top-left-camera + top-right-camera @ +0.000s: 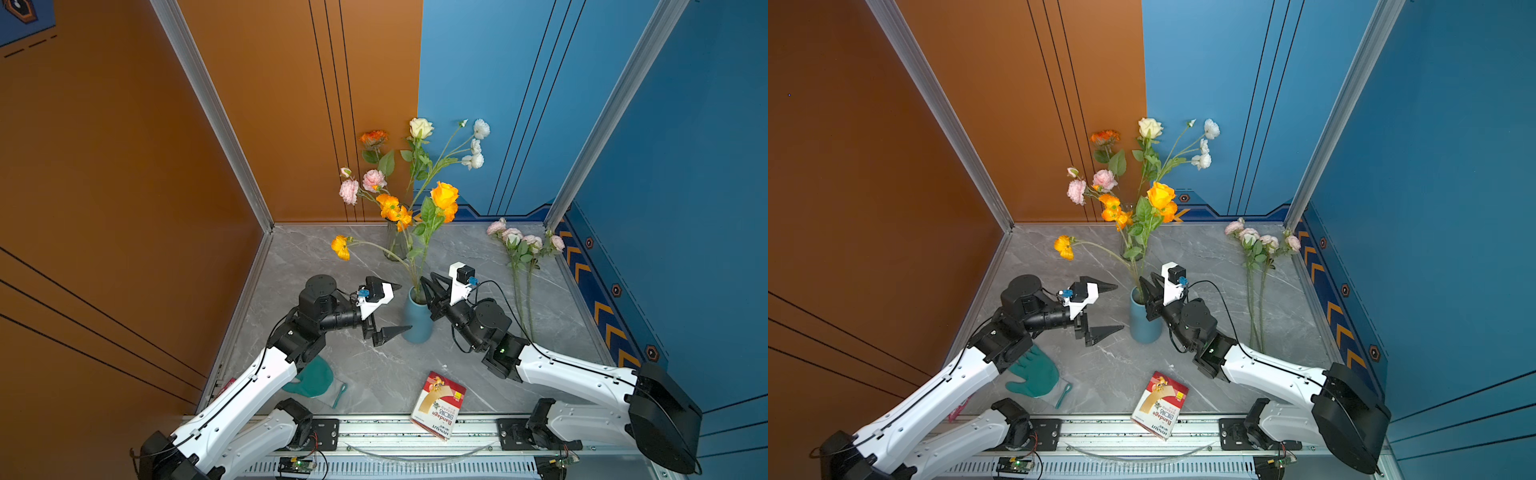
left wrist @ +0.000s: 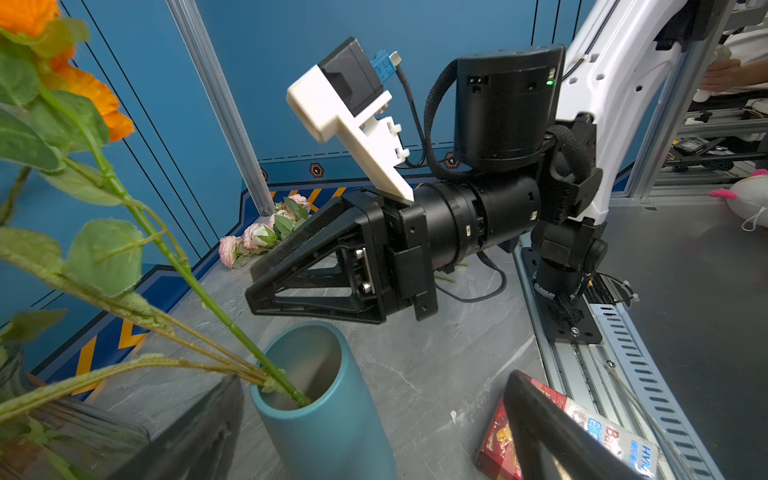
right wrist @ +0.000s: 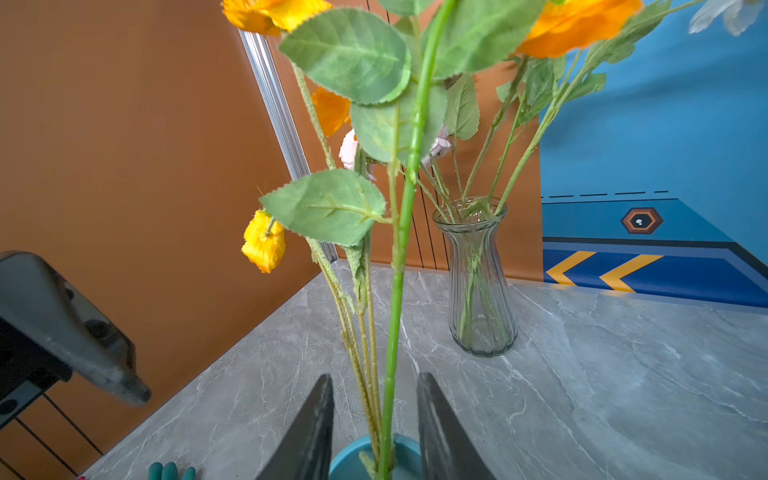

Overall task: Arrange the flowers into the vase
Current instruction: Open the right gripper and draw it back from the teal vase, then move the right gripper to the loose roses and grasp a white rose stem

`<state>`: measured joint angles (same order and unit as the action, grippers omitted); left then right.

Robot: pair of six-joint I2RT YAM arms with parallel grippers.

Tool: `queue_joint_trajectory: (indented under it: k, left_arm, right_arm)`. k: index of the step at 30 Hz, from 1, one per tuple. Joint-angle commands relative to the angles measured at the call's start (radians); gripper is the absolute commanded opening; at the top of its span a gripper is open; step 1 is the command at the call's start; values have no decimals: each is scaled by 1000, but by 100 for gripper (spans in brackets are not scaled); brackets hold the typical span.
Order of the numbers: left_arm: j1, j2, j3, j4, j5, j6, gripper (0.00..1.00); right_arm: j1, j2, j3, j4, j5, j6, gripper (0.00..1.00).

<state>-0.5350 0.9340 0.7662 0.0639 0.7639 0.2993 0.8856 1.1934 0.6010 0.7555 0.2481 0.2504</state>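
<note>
One blue vase; one glass vase

Grey marble-look tabletop, blue vase, glass vase, loose pink flowers, teal glove, bandage box seemingly overhanging the edge

The blue vase looks matt and smooth, the glass vase clear and ribbed, the flowers have cloth-like leaves, the bench is smooth grey marble-look
</note>
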Motion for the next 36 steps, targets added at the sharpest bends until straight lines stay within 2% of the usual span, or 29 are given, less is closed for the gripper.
queue_joint_trajectory:
  k: [1,11,13,15,16,18,20,22,25,28,32,36]
  left_arm:
    - [-2,2,-10,16,25,2,98]
    - [-5,-6,-10,16,29,3,98]
    - [-10,-5,-11,17,29,4,98]
    - [-21,-2,-11,17,29,4,98]
    - [-32,2,-10,16,28,4,98]
    - [-76,27,-18,47,26,-13,98]
    - [-139,66,-23,68,22,-26,98]
    - [-203,100,-26,69,1,-23,98]
    - [-269,123,-34,69,-44,-6,98]
    - [-305,129,-38,72,-99,9,98]
    - [-315,128,-39,73,-104,11,98]
    - [-315,123,-41,73,-104,12,98]
  right_arm:
    - [10,-61,-15,-56,22,-27,39]
    - [-6,-271,-48,-281,163,-87,59]
    - [-23,-313,-32,-395,278,-49,62]
    - [-96,-328,33,-637,368,68,63]
    - [-155,-318,69,-765,346,124,63]
    - [-339,-273,131,-956,208,195,63]
    - [-489,-226,156,-1062,69,241,62]
    - [-595,-194,153,-1103,-15,252,61]
    - [-706,-149,145,-1133,-87,249,58]
    - [-786,-92,153,-1155,-116,223,50]
    - [-900,11,176,-1154,-175,178,41]
    - [-991,132,219,-1137,-285,150,38]
